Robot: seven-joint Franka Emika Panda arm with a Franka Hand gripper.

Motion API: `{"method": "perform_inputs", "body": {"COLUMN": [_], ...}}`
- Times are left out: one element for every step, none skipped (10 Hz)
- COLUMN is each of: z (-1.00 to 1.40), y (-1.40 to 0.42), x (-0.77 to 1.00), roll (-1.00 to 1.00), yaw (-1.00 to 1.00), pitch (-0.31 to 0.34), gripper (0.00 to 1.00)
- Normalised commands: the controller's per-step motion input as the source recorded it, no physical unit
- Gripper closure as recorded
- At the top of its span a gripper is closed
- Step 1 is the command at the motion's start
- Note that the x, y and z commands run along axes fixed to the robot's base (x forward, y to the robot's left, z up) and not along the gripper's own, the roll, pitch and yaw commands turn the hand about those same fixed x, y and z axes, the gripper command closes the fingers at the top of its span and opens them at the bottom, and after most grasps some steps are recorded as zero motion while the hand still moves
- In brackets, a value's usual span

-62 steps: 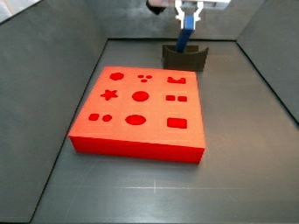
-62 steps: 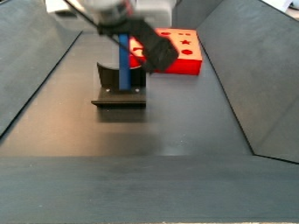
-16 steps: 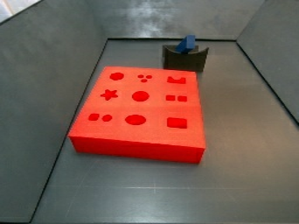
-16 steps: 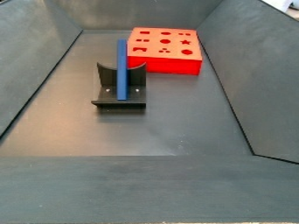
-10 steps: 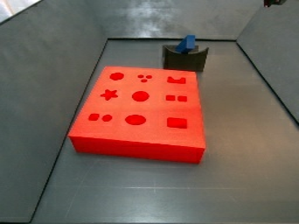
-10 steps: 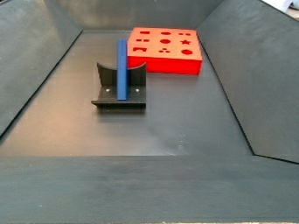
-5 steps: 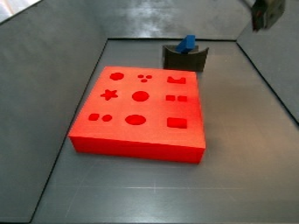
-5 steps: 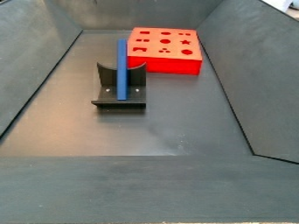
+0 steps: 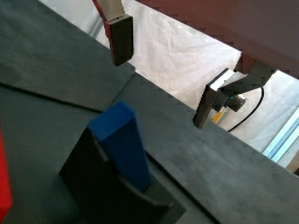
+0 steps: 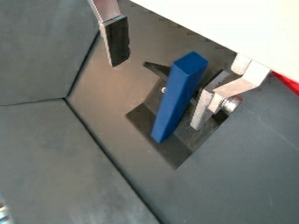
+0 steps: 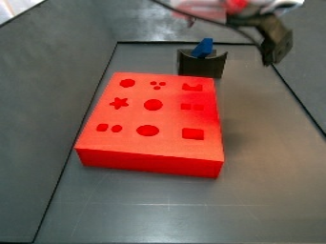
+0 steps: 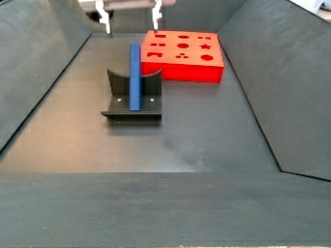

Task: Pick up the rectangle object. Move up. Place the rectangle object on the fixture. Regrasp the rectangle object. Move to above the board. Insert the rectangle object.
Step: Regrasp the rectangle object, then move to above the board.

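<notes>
Dark grey walls [image 12: 52,58] are sloping up around a flat dark floor [image 12: 168,145] in both side views. Soft light is glancing off the floor's middle. Beyond the wall's edge, in a wrist view, a white sheet [image 9: 187,52] is hanging.

Dark floor [image 12: 195,136] carries fixture [image 12: 132,107] and board [image 12: 185,55].

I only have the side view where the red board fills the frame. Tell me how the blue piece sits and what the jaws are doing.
Observer: The rectangle object stands on end in the fixture, leaning against its upright.
Operator: Give me the jaws.
Observer: The gripper hangs above the fixture, jaws open, nothing between them.
Operator: Report the alignment.
Observer: In a wrist view the fingers sit on either side of the piece, clear of it.
</notes>
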Motion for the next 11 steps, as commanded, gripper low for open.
{"method": "perform_inputs", "body": {"z": [-1.00,-1.00,-0.88,-0.72,-0.51,-0.42,-0.28,0.00,1.00,1.00,1.00], "y": [0.02,0.02,0.01,0.00,0.00,0.00,0.00,0.00,-0.07,-0.07,-0.06], "x": [0.09,0.10,0.11,0.10,0.10,0.09,0.09,0.00,-0.35,-0.35,-0.33], "roll": [0.07,0.07,0.07,0.07,0.08,0.08,0.08,0.00,-0.01,-0.02,-0.05], "yaw": [0.00,-0.01,-0.02,-0.02,-0.01,0.00,0.02,0.00,0.19,0.19,0.18], "pitch": [-0.068,-0.052,-0.028,-0.008,0.015,0.022,0.022,0.000,0.124,0.108,0.040], "gripper": [0.00,0.00,0.00,0.00,0.00,0.00,0.00,1.00,1.00,1.00,1.00]}}
